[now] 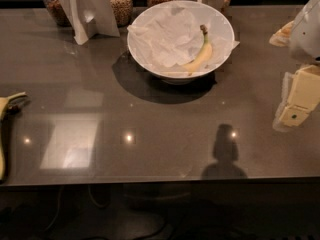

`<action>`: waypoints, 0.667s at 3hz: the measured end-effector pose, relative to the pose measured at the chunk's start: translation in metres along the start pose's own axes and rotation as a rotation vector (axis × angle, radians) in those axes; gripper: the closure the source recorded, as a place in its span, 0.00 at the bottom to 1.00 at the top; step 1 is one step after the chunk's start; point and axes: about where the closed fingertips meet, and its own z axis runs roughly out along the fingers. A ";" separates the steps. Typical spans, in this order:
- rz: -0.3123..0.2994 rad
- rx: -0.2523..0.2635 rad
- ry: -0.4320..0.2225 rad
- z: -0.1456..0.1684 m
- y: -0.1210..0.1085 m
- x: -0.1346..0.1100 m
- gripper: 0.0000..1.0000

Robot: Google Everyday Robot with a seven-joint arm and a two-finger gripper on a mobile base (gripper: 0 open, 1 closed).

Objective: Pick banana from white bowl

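Note:
A small curved pale-yellow banana [201, 54] with a dark stem tip lies inside the large white bowl [145, 56], on the right side of the crumpled white paper lining. The bowl stands at the back middle of the dark table. My gripper [296, 104] hangs at the right edge of the view, to the right of the bowl and nearer the front, well apart from it and above the table. Nothing shows in it.
Glass jars of grains [120, 4] and white card stands [90, 11] stand behind and left of the bowl. A larger greenish-yellow banana [4, 134] lies at the table's left edge. The table's front edge [160, 181] runs across the lower part of the view.

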 end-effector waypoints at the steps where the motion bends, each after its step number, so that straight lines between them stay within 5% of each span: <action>1: 0.000 0.000 0.000 0.000 0.000 0.000 0.00; 2: -0.020 0.027 -0.021 0.001 -0.009 -0.010 0.00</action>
